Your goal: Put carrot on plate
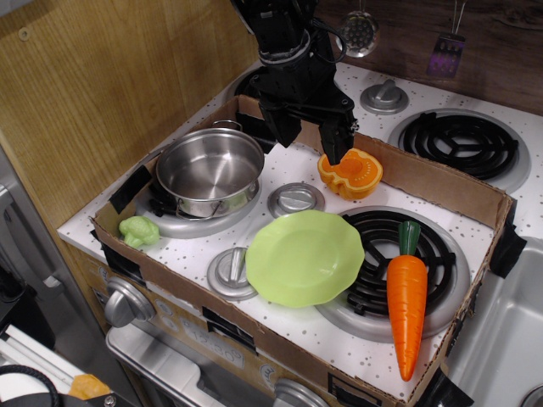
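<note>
With the pincer (309, 136) wide open and empty near the bench's back edge, and the carrot (406, 298) lying by the front right corner beside the plate (304, 258), a glossy taper may slip out.

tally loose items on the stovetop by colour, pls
Orange: 2 – carrot, halved pumpkin toy
Green: 2 – plate, broccoli toy
Silver: 1 – steel pot
Total: 5
</note>
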`<action>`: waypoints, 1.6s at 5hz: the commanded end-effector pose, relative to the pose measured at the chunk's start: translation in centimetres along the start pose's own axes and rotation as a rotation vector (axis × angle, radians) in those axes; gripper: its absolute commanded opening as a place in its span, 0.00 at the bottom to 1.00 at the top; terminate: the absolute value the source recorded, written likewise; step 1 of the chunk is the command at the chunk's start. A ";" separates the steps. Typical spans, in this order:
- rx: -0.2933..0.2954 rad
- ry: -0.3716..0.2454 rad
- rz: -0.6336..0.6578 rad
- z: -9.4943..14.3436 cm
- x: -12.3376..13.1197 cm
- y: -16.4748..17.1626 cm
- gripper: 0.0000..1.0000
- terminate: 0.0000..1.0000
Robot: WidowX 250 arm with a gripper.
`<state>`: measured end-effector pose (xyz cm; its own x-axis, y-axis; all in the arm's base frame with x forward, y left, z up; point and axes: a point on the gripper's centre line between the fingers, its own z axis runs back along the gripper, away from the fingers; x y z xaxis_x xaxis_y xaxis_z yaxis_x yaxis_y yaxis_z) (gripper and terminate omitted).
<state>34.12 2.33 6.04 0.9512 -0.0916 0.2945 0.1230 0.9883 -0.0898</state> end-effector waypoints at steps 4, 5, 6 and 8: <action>0.198 0.081 0.309 7.1 -1.4 -6.4 1.00 0.00; 0.237 0.027 0.428 5.8 -3.5 -8.6 1.00 0.00; 0.266 0.097 0.529 4.1 -4.7 -10.6 1.00 0.00; 0.259 0.166 0.486 2.8 -4.4 -12.4 1.00 0.00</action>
<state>26.66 -8.73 7.48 0.9186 0.3838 0.0944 -0.3918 0.9158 0.0889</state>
